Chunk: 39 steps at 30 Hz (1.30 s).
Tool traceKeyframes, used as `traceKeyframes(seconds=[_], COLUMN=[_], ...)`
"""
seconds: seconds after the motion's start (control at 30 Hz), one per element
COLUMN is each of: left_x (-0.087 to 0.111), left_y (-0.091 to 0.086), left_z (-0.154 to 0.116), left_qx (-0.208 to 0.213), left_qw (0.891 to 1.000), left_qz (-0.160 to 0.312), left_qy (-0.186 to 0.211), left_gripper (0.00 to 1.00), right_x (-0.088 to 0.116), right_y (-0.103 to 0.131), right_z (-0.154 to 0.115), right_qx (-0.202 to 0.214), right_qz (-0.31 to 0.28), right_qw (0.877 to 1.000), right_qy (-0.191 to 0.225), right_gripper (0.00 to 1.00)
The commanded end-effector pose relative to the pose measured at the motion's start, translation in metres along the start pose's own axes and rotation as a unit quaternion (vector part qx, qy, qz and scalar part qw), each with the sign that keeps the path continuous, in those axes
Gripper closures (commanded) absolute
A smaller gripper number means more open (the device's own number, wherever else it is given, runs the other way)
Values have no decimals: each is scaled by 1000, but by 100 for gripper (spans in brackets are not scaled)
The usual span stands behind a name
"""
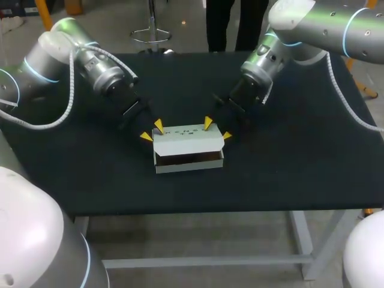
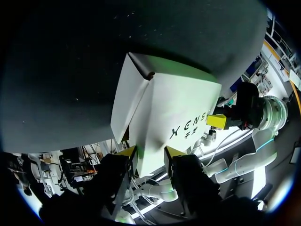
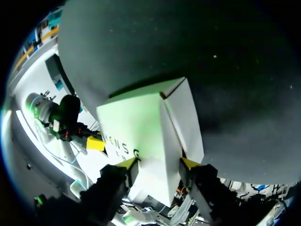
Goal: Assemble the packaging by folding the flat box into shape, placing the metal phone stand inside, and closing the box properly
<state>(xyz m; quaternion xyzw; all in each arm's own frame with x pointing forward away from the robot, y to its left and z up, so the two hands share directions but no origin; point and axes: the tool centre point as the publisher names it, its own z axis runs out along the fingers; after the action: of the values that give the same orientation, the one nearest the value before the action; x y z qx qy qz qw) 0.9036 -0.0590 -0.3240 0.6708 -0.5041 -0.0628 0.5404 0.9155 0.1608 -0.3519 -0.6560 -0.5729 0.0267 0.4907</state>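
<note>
The white box (image 1: 186, 141) stands folded in the middle of the black table, its printed top panel facing up. A dark gap (image 1: 189, 159) along its front shows the inside; I cannot make out a phone stand there. My left gripper (image 1: 152, 131) is at the box's left end and my right gripper (image 1: 217, 129) at its right end. In the left wrist view the box (image 2: 174, 103) runs down between the left gripper's (image 2: 150, 153) yellow tips, which press on it from both sides. The right gripper (image 3: 158, 164) clasps its end of the box (image 3: 136, 127) the same way.
The black table (image 1: 288, 162) stretches wide on all sides of the box, and its front edge (image 1: 216, 213) lies a short way before the box. Nothing else lies on it.
</note>
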Motion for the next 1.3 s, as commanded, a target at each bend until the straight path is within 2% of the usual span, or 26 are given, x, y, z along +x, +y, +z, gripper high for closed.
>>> traceKeyframes(seconds=[0.03,0.1,0.33,0.47,0.7,0.77,0.8,0.87,1.0,1.1,1.2,1.3], left_x=[0,0,-1,-2,-4,-3,-3,-1,7,14,21,27], left_y=[7,8,11,15,21,24,27,33,46,56,66,77], left_z=[0,-1,-5,-8,-18,-22,-24,-29,-41,-51,-55,-53], left_qx=[11,15,27,39,65,79,90,105,137,158,188,204], left_qw=[1000,1000,1000,999,997,996,995,991,980,965,940,908], left_qz=[2,5,10,14,20,26,34,48,88,136,183,249], left_qy=[-3,-4,-8,-12,-22,-31,-41,-61,-114,-160,-218,-269], left_gripper=[59,59,56,51,24,12,2,0,0,0,0,0], right_x=[0,0,-1,-1,-1,-1,-1,-1,-1,-1,-1,-1], right_y=[1,1,3,3,3,3,3,3,3,3,3,3], right_z=[2,2,2,2,2,2,2,2,2,2,2,2], right_qx=[-3,-4,-5,-5,-5,-5,-5,-5,-5,-5,-5,-5], right_qz=[-1,-2,-3,-3,-3,-3,-3,-3,-3,-3,-3,-3], right_qw=[1000,1000,1000,1000,1000,1000,1000,1000,1000,1000,1000,1000], right_qy=[-1,-2,-2,-2,-2,-2,-2,-2,-2,-2,-2,-2], right_gripper=[38,37,42,45,43,43,43,44,44,43,43,44])
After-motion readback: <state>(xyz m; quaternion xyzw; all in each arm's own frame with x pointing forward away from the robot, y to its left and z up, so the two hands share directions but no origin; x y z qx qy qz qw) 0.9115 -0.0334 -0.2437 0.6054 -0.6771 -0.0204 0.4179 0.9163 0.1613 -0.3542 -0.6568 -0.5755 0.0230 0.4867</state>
